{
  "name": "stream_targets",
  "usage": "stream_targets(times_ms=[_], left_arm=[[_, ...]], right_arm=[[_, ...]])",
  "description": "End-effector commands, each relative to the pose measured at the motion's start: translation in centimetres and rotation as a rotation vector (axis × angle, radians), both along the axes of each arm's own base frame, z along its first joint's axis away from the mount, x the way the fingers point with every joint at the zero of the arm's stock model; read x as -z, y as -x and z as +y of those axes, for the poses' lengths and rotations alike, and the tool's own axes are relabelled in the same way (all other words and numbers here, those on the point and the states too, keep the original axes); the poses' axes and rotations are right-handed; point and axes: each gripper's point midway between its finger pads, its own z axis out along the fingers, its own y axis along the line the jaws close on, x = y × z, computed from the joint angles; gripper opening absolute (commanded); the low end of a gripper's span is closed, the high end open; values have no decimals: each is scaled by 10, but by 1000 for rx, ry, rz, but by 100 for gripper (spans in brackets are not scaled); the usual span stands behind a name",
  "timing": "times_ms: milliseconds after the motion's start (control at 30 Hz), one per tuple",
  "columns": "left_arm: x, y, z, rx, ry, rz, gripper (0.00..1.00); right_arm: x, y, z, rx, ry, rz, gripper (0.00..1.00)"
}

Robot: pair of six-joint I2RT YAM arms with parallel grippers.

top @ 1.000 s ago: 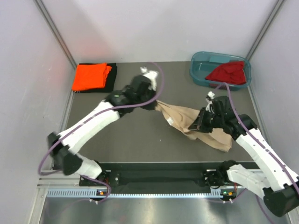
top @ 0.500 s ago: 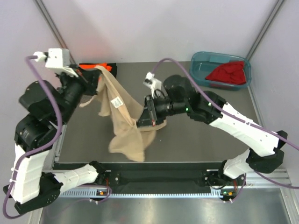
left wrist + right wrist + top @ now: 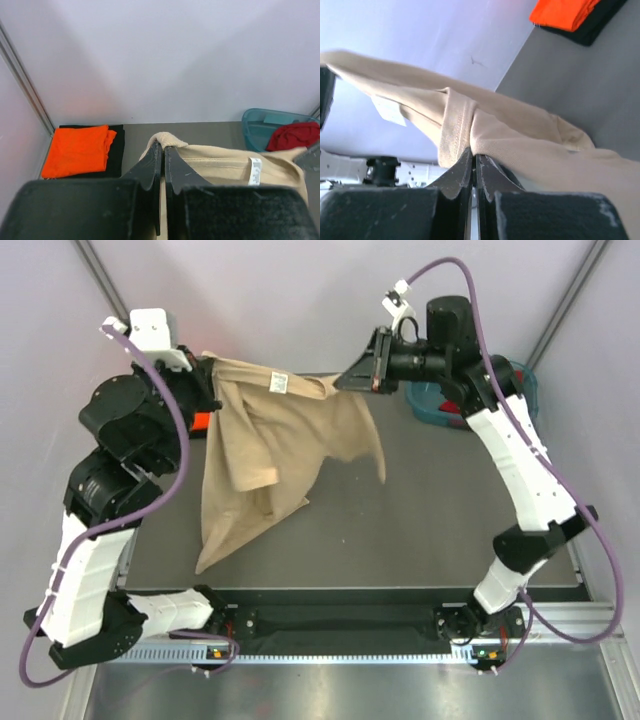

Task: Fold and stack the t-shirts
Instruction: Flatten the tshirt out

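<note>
Top external | beige t-shirt (image 3: pixel 262 440) | white neck label (image 3: pixel 277 384) | writing unreadable

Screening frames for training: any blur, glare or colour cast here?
Top external: sharp, evenly lit, no glare. Left wrist: orange t-shirt throws a pinkish tint on the back wall. Right wrist: beige t-shirt in focus, foreground soft.

Teal tub (image 3: pixel 256 131) far right, grey table (image 3: pixel 430 530)
</note>
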Motion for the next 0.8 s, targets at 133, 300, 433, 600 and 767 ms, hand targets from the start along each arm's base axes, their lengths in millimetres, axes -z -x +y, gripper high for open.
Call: stream_targets(times_ms=[133,300,433,600,767], left_arm=[[-71,40,41,-37,141,-203,0],[-87,84,90,-107,177,-269,0],[-116,123,119,-90,270,-367,0],[-151,155,134,-17,367,-486,0],[-161,163,136,23,401,-534,0]], right_arm=[[-57,-38,31,-73,-220,-69,0],[-90,-17,67,-229,-391,-123,0],[-143,18,86,-358,-590,-217,0],[-179,42,97,-440,-779,-246,0],[-184,36,90,-394,-789,-284,0]])
